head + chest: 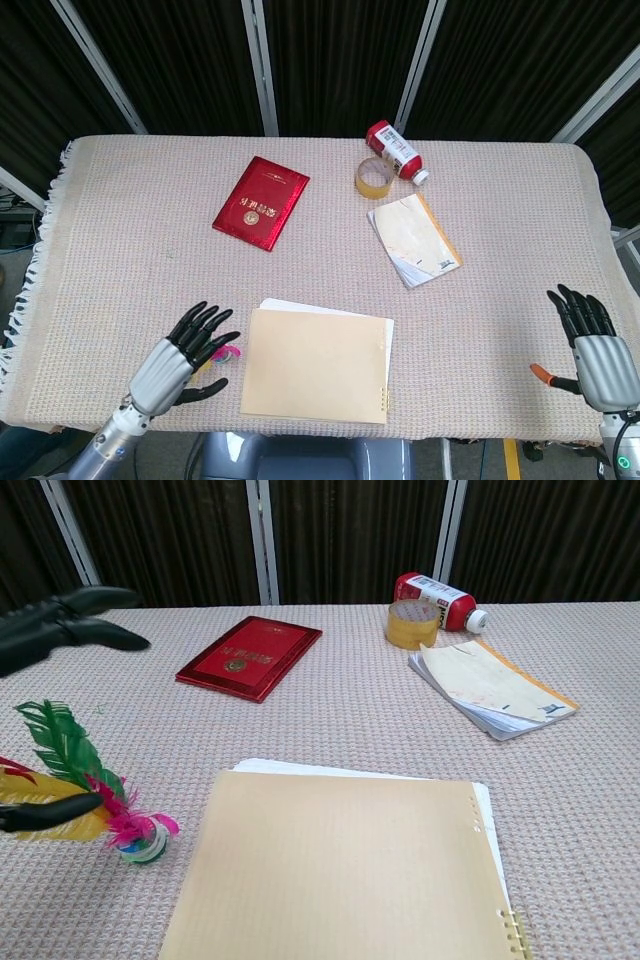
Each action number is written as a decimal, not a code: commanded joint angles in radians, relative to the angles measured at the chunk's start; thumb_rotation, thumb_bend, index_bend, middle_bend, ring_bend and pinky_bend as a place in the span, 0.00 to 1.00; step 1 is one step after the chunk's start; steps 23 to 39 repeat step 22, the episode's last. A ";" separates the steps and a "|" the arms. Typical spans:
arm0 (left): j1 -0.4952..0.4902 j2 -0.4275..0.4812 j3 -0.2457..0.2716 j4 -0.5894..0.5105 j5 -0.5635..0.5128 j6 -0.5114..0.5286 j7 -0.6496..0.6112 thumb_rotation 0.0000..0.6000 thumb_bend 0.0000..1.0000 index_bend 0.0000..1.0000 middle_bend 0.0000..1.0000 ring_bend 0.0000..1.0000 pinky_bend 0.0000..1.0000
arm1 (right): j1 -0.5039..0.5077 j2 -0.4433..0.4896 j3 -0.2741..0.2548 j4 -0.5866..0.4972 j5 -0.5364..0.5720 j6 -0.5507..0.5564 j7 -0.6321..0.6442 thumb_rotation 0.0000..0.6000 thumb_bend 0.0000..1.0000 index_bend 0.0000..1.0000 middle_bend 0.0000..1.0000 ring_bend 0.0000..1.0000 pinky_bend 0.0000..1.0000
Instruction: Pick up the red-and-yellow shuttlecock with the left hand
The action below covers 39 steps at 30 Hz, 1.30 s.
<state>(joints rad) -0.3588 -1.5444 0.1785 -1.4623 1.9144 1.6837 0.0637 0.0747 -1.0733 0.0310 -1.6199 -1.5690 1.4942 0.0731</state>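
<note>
From the head view, the left hand (175, 362) is spread over the shuttlecock (226, 352) at the near-left surface (120, 230), holding nothing; it should close around the feather stems. The right hand (590, 350) lies spread and empty.

From the chest view, the shuttlecock (75, 790) leans over beside the folder (340, 865), and the left hand is mostly cropped.

Your left hand (170, 366) has bare cloth ahead and to its outer side, open up to the red booklet (261, 201) well ahead. On its inner side the tan binder (316, 365) lies close, flat and low; the shuttlecock (75, 795) lies tilted between it and the hand, touching a finger. Your right hand (594, 352) has bare cloth ahead and inward; the notebook (413, 239), tape roll (374, 178) and bottle (395, 151) sit well off.
</note>
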 commanded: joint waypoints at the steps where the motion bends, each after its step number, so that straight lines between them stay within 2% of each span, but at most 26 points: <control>1: 0.037 0.054 0.013 -0.040 0.033 0.055 0.019 0.97 0.16 0.06 0.00 0.00 0.00 | 0.003 -0.004 0.002 -0.002 0.004 -0.006 -0.009 1.00 0.07 0.00 0.00 0.00 0.00; 4: 0.075 0.113 0.012 -0.079 0.053 0.120 0.044 0.97 0.12 0.02 0.00 0.00 0.00 | 0.007 -0.011 0.002 -0.004 0.008 -0.016 -0.028 1.00 0.08 0.00 0.00 0.00 0.00; 6: 0.120 0.172 0.006 -0.124 0.023 0.158 0.102 0.97 0.12 0.01 0.00 0.00 0.00 | 0.009 -0.016 0.001 -0.007 0.008 -0.020 -0.045 1.00 0.08 0.00 0.00 0.00 0.00; 9: 0.214 0.291 0.016 -0.223 -0.113 0.155 0.284 0.97 0.12 0.01 0.00 0.00 0.00 | 0.007 -0.016 -0.003 -0.016 0.008 -0.022 -0.065 1.00 0.08 0.00 0.00 0.00 0.00; 13: 0.299 0.387 0.010 -0.330 -0.340 0.115 0.428 0.97 0.09 0.02 0.00 0.00 0.00 | 0.009 0.000 -0.012 -0.039 0.025 -0.050 -0.123 1.00 0.08 0.00 0.00 0.00 0.00; 16: 0.319 0.383 -0.049 -0.340 -0.520 0.067 0.438 0.97 0.08 0.04 0.00 0.00 0.00 | 0.016 0.001 -0.013 -0.058 0.035 -0.072 -0.142 1.00 0.08 0.00 0.00 0.00 0.00; 19: 0.314 0.376 -0.098 -0.329 -0.618 0.007 0.394 0.97 0.08 0.04 0.00 0.00 0.00 | 0.017 -0.002 -0.018 -0.065 0.026 -0.072 -0.158 1.00 0.08 0.00 0.00 0.00 0.00; 22: 0.316 0.380 -0.117 -0.318 -0.601 0.009 0.364 0.97 0.09 0.04 0.00 0.00 0.00 | 0.017 -0.003 -0.019 -0.070 0.021 -0.069 -0.164 1.00 0.08 0.00 0.00 0.00 0.00; 39: 0.316 0.380 -0.117 -0.318 -0.601 0.009 0.364 0.97 0.09 0.04 0.00 0.00 0.00 | 0.017 -0.003 -0.019 -0.070 0.021 -0.069 -0.164 1.00 0.08 0.00 0.00 0.00 0.00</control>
